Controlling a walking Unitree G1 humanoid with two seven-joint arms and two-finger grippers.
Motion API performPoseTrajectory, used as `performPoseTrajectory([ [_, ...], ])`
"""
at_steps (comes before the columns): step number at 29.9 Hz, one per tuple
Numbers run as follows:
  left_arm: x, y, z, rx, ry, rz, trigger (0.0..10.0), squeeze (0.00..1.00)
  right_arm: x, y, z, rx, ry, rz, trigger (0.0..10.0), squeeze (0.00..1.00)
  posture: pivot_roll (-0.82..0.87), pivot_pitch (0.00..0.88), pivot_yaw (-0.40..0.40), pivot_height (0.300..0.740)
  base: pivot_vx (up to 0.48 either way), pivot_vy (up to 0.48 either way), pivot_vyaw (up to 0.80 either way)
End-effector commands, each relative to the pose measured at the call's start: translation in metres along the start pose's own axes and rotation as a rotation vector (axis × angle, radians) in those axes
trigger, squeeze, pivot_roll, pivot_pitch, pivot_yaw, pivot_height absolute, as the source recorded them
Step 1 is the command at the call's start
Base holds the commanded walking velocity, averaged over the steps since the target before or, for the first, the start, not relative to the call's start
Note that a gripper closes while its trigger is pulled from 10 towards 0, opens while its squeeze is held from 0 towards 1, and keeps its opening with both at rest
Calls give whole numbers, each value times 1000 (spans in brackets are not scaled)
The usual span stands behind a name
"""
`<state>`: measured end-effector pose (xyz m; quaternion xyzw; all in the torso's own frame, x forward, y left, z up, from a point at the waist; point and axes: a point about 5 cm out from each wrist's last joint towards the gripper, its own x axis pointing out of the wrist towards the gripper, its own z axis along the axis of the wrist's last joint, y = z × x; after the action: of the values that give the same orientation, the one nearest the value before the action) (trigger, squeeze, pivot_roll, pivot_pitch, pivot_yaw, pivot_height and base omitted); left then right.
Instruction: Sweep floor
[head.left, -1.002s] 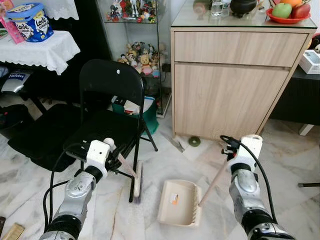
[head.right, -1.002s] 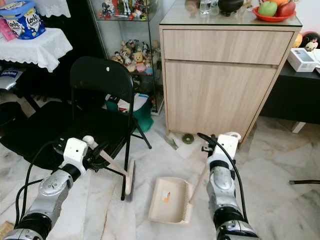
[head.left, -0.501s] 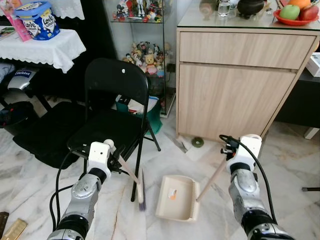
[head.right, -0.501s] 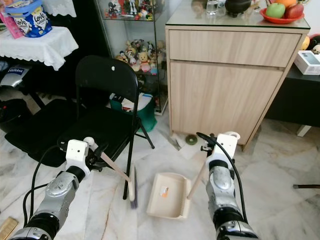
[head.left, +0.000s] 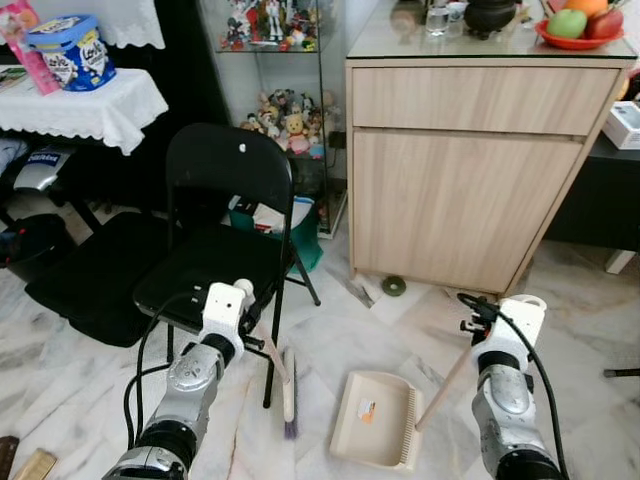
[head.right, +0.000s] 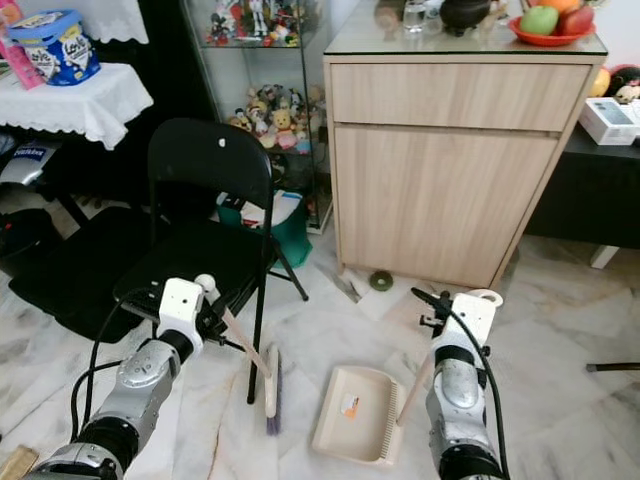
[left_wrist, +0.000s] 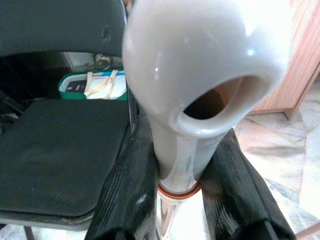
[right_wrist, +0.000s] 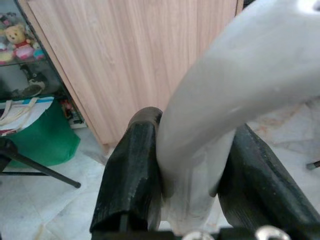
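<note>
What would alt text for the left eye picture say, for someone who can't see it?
A robot's left gripper holds a small broom and its right gripper holds the long handle of a beige dustpan, both resting on a marble floor. Behind them stand a black folding chair and a wooden cabinet.

I could read little. The blue tub (head.left: 70, 50) on the white-clothed tabletop (head.left: 85, 103) carried white lettering that looked like "Love", with a smaller line under it too small to make out. The orange sticker (head.left: 366, 409) on the dustpan (head.left: 375, 432) was unreadable.
</note>
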<state>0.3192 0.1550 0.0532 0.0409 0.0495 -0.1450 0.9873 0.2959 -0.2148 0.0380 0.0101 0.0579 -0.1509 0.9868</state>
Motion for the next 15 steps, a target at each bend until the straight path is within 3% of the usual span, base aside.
performPoseTrajectory([
  [1,0,10,6,28,-30,31,10000,0,4,11,14,9,-57,36,10000,0,-122,0,89,740,0,0,0],
  [15,-14,20,-4,55,-14,46,10000,0,-4,19,6,24,-22,62,10000,0,-78,16,84,740,0,0,0],
])
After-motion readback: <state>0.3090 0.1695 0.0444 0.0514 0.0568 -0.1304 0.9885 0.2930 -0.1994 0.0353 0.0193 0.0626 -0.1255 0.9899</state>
